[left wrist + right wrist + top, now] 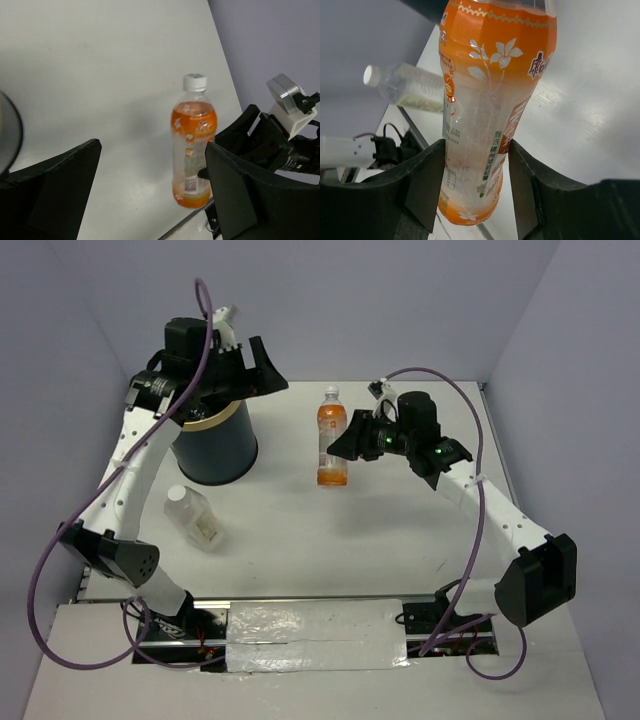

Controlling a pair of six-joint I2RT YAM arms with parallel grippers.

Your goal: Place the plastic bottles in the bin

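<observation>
The arm bases [340, 625] are seen along the bottom edge of the top view, at the near side of the white table [400, 540].

Just beyond the left base, in the lower left of the table, a clear bottle [195, 518] is found standing upright, its white cap at the top. The same bottle [410, 86] is seen blurred at the upper left of the right wrist view, behind the orange one.

At the centre of the top view an orange bottle [332, 422] with a white cap is held level, on its side. It is gripped by the right tool [343, 448], whose fingers are pressed against both sides of the narrow lower part of the bottle [490, 100], as is shown in the right wrist view [474, 190]. The bottle is raised well above the table.

Farther back, at the upper left of the top view, the dark bin [222, 452] with its tan rim is placed upright on the table, well apart from the orange bottle. The left tool [258, 368] is held above the bin. In the left wrist view its fingers [55, 192] are spread wide with nothing between them [150, 200], and the orange bottle [192, 145] is seen beyond them, right of centre.
</observation>
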